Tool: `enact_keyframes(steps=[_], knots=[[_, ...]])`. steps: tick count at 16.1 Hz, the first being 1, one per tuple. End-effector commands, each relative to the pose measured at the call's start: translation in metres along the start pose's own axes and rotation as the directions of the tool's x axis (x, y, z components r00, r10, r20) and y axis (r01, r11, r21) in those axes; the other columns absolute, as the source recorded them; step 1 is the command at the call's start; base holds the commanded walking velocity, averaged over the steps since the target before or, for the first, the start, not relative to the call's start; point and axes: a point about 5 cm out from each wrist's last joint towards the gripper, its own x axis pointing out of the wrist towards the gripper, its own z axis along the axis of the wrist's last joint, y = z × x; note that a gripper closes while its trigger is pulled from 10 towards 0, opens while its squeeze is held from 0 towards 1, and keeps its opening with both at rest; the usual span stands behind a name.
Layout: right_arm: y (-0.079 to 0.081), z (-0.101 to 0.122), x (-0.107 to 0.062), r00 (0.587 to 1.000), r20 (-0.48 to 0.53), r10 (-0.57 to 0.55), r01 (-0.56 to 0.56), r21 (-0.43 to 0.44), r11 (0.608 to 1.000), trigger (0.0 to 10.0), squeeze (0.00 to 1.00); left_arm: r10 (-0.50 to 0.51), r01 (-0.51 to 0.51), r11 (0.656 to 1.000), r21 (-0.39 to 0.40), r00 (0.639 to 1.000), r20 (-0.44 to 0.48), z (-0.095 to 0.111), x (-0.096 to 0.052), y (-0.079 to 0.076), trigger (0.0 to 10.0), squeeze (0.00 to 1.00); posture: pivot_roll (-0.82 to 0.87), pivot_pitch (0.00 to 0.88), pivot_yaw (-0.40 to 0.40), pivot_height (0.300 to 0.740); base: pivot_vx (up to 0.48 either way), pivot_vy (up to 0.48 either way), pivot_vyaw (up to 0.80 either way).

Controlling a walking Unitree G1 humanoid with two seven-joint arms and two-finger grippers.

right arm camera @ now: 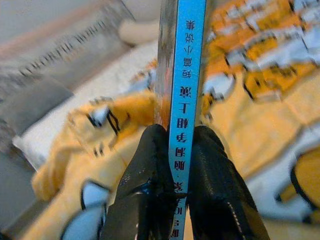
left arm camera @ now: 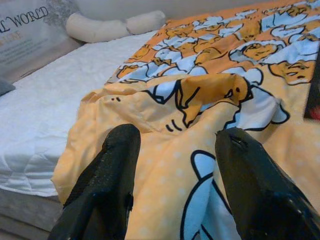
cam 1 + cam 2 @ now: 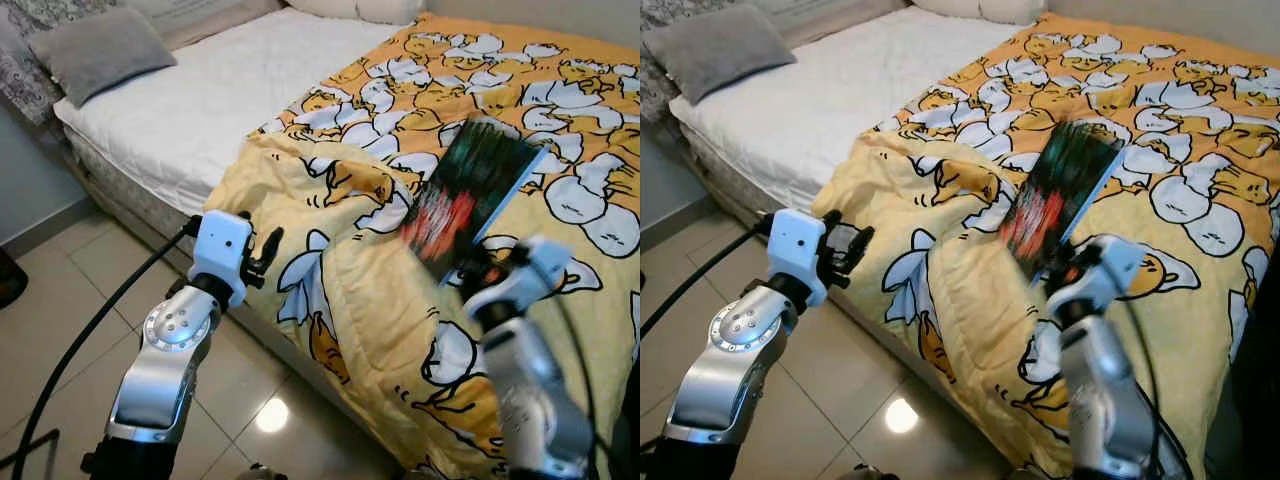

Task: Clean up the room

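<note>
Gripping a dark-covered, blue-spined book [image 3: 470, 195] above the yellow duck-print quilt [image 3: 350, 290], right gripper [image 1: 176, 145] clamped tight, left gripper [image 2: 175, 150] fingers apart beside the quilt's edge.

Both eye views look down from the head onto the bed's corner, sharing the yellow duvet [image 3: 400, 250] across centre and right. Each wrist view looks close along its own black fingers [image 2: 115, 185] toward that duvet, the right one blurred.
</note>
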Motion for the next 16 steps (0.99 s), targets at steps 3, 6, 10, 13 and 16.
enact_keyframes(steps=[3,6,10,13,16], knots=[[0.003,0.010,-0.002,0.999,0.033,-0.014,0.015,-0.042,0.999,10.0,0.00,0.020,-0.019,1.000,0.007,1.000,-0.018,-0.001,-0.005,0.002,10.0,0.25,-0.07,0.000,0.086,0.740,0.000,0.000,-0.71],[0.001,0.010,-0.003,0.999,0.017,-0.029,0.029,-0.053,0.998,10.0,0.00,0.022,-0.022,1.000,-0.001,0.999,-0.036,-0.004,-0.010,0.000,10.0,0.25,-0.07,0.000,0.084,0.740,0.000,0.309,-0.62],[0.002,0.004,-0.003,0.999,-0.020,-0.035,0.033,-0.063,0.997,10.0,0.00,0.047,-0.047,0.999,-0.009,0.998,-0.050,-0.005,-0.012,0.003,10.0,0.25,-0.06,0.000,0.079,0.740,0.000,0.317,-0.64],[0.001,0.003,-0.001,0.999,-0.029,-0.042,0.040,-0.064,0.997,10.0,0.00,0.058,-0.059,0.998,-0.009,0.997,-0.059,-0.005,-0.012,0.004,10.0,0.25,-0.05,0.000,0.079,0.740,0.000,0.321,-0.66],[0.001,0.001,-0.001,0.998,-0.035,-0.048,0.046,-0.063,0.997,10.0,0.00,0.060,-0.061,0.998,-0.004,0.996,-0.068,-0.006,-0.014,0.006,10.0,0.25,-0.04,0.000,0.088,0.740,0.000,0.324,-0.65]])
